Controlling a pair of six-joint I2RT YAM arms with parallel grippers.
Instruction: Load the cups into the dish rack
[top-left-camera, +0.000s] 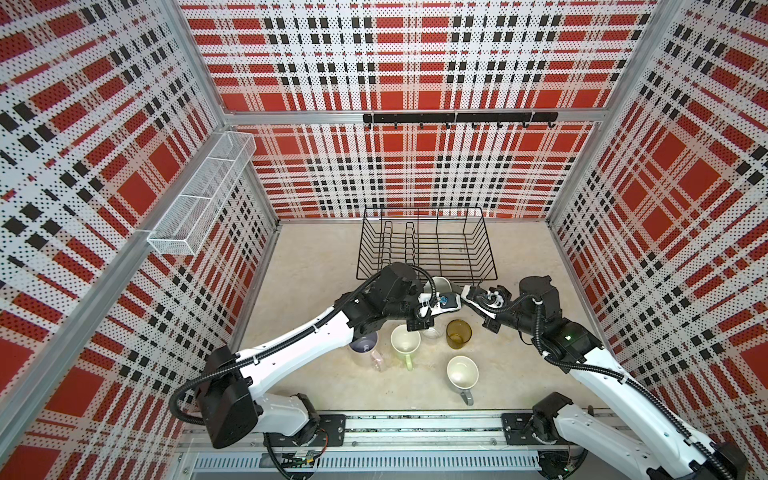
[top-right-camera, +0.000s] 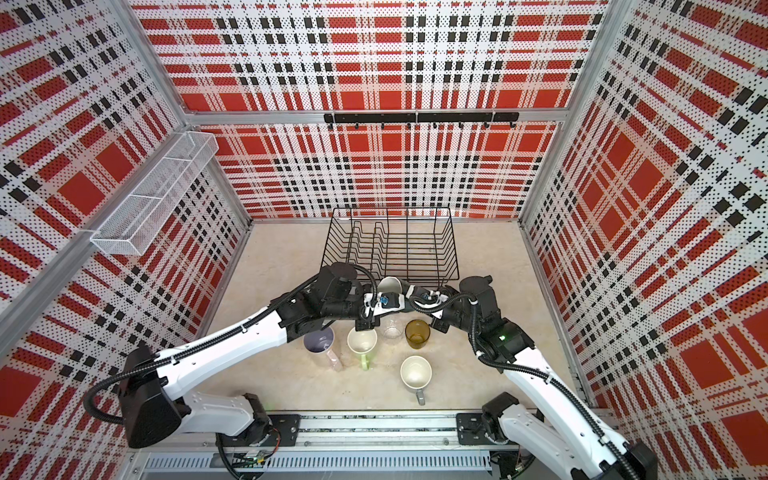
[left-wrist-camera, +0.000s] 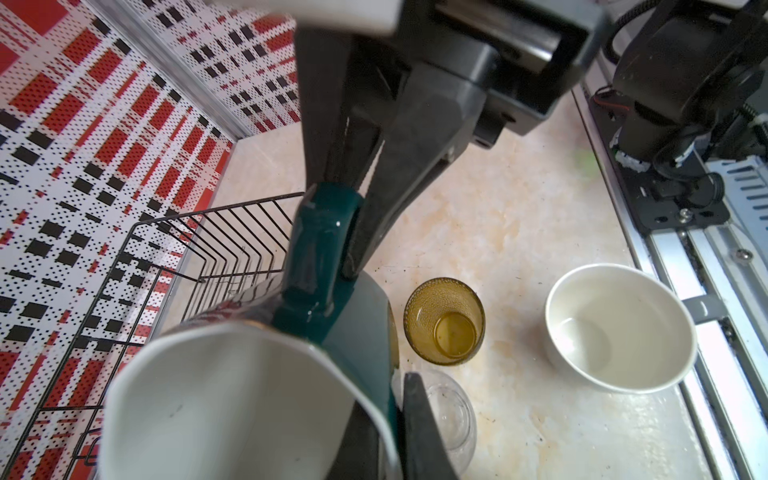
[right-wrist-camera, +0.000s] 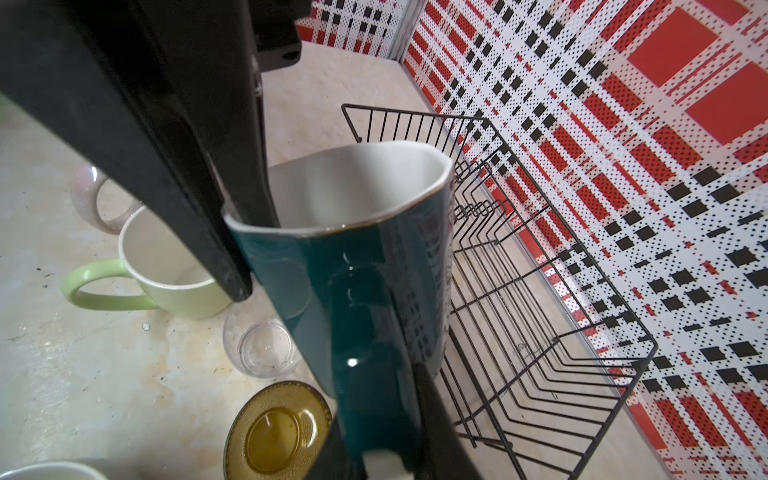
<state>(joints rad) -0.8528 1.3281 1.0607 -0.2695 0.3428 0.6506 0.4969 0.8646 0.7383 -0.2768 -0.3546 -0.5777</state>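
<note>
You hold the dark teal ceramic mug (right-wrist-camera: 332, 266), white inside, off the beige table (top-left-camera: 316, 291), just outside the near side of the large black wire dish rack (top-left-camera: 453, 249). Your right gripper is clamped on its handle. Your left gripper pinches its rim, one finger inside and one outside. The rack's wires are bare. Standing mouth-up on the table are the pale pink mug (top-right-camera: 319, 340), light green mug (top-left-camera: 405, 337), small clear glass (top-left-camera: 432, 332), amber tumbler (top-left-camera: 458, 332) and grey-handled white mug (top-left-camera: 462, 372), each showing a bare bottom.
</note>
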